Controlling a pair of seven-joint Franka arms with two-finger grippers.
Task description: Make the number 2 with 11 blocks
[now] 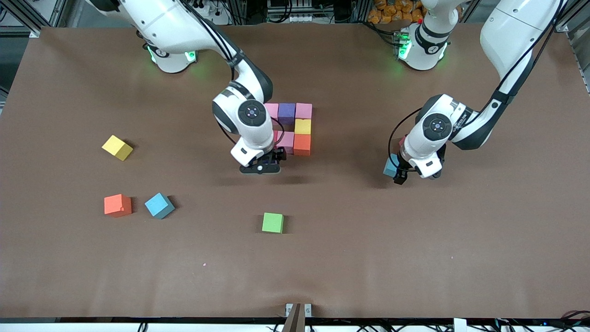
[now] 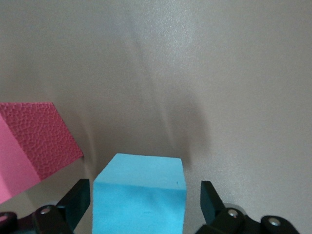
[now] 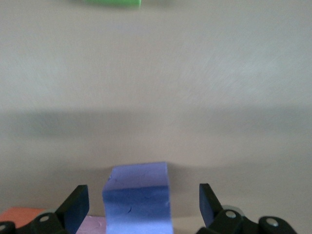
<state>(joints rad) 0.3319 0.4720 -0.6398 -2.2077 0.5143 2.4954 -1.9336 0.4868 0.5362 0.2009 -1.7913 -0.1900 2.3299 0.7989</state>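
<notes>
Part of the number 2 lies mid-table: pink (image 1: 272, 110), purple (image 1: 286, 112), pink (image 1: 303, 110), yellow (image 1: 302, 126), pink (image 1: 287, 139) and orange (image 1: 302, 144) cubes. My right gripper (image 1: 276, 157) is low at the end of the cluster nearer the camera. It is open (image 3: 142, 202) around a purple cube (image 3: 139, 180), with gaps on both sides. My left gripper (image 1: 397, 174) is open (image 2: 145, 195) around a light blue cube (image 2: 141, 190), which also shows in the front view (image 1: 391, 167). A red cube (image 2: 44, 136) lies beside it.
Loose cubes lie toward the right arm's end: yellow (image 1: 117, 147), orange (image 1: 118, 205) and light blue (image 1: 159, 205). A green cube (image 1: 273, 222) sits nearer the camera than the cluster and also shows in the right wrist view (image 3: 112, 2).
</notes>
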